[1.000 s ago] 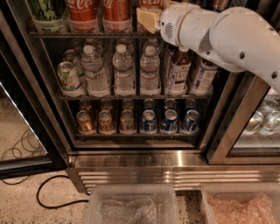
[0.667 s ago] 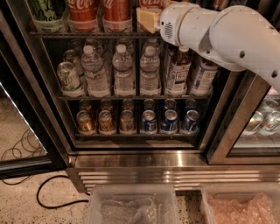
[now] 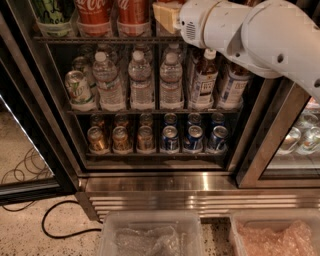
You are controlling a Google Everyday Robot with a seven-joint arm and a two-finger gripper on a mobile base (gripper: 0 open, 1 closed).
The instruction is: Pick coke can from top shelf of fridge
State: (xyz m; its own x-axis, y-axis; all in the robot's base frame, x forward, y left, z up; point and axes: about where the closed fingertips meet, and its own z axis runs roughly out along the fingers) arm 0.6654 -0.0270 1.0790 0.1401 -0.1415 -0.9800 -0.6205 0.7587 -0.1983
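Open fridge, arm up at the top shelf.

The fridge (image 3: 200, 192) stands open on a speckled floor (image 3: 25, 235), a black cable (image 3: 60, 227) looping near its ribbed steel base and two clear tubs (image 3: 150, 225) set in front. Water bottles (image 3: 140, 80) fill the middle rack, and gold cans (image 3: 120, 140) and blue cans (image 3: 192, 139) the bottom one. The white arm reaches in from the right, its gripper (image 3: 167, 15) at the top shelf (image 3: 100, 39), near the upper edge of view. The coke can (image 3: 132, 14) stands upright on that shelf just beside the gripper, on its left as I see it, with a second red can (image 3: 95, 12) and a green-and-white can (image 3: 52, 12) further along. The gripper is closed; whether it has hold of anything, I cannot tell from here.
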